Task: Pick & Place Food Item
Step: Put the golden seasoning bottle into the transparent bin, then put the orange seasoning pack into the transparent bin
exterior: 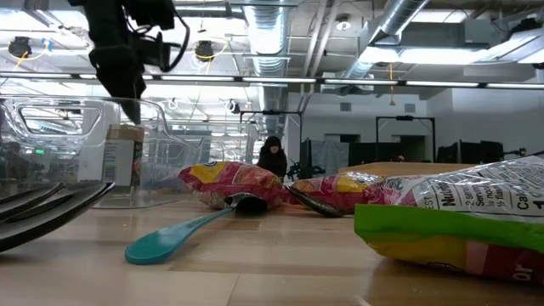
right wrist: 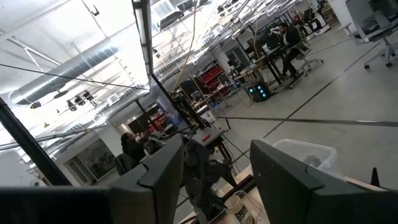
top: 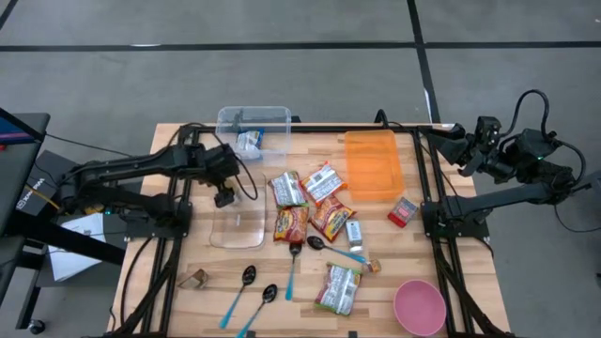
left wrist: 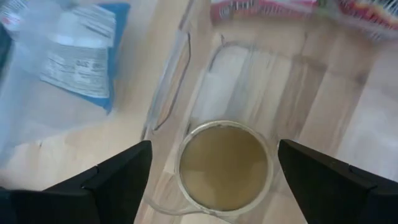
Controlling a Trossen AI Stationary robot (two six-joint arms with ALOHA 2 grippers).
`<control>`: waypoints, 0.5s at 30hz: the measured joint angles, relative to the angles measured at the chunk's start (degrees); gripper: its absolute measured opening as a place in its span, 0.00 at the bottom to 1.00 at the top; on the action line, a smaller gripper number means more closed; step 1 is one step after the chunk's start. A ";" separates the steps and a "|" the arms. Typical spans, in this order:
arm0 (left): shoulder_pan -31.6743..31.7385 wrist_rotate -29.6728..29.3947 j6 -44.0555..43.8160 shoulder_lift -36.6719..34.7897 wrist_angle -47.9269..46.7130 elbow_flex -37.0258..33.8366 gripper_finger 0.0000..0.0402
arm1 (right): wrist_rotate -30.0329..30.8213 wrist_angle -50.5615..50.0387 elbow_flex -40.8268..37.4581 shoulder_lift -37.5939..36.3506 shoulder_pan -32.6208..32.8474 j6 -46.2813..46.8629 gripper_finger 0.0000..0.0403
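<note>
My left gripper (top: pixel 223 197) hangs open above a clear container that stands on the wood. Its two fingers (left wrist: pixel 118 180) stand wide on either side of the round lid of a jar in the container, touching nothing. A blue-and-white food packet (top: pixel 249 141) lies inside the clear bin (top: pixel 268 115) just beyond; it also shows as the packet (left wrist: pixel 81 56) in the left wrist view. Several red and yellow snack packets (top: pixel 305 202) lie at the table's middle. My right gripper (top: pixel 467 150) waits raised at the right edge, open, with nothing between its fingers (right wrist: pixel 161 174).
An orange tray (top: pixel 374 164) lies at the far right. A pink bowl (top: pixel 420 307) stands near the front right corner. Several spoons (top: pixel 246 282) and a green-edged packet (top: pixel 338 286) lie toward the front. A teal spoon (exterior: pixel 183 234) shows in the low view.
</note>
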 joint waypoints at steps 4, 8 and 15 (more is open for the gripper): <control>0.00 0.00 -1.40 -4.39 0.03 0.01 0.86 | 0.02 -0.30 0.00 0.00 0.00 0.00 0.45; -0.07 1.75 -2.24 -8.87 1.81 0.05 0.85 | 0.25 -0.48 0.00 0.00 0.00 0.00 0.45; -3.72 13.04 -3.52 -13.91 9.53 3.83 0.85 | 0.26 -0.48 0.00 0.00 0.00 0.00 0.45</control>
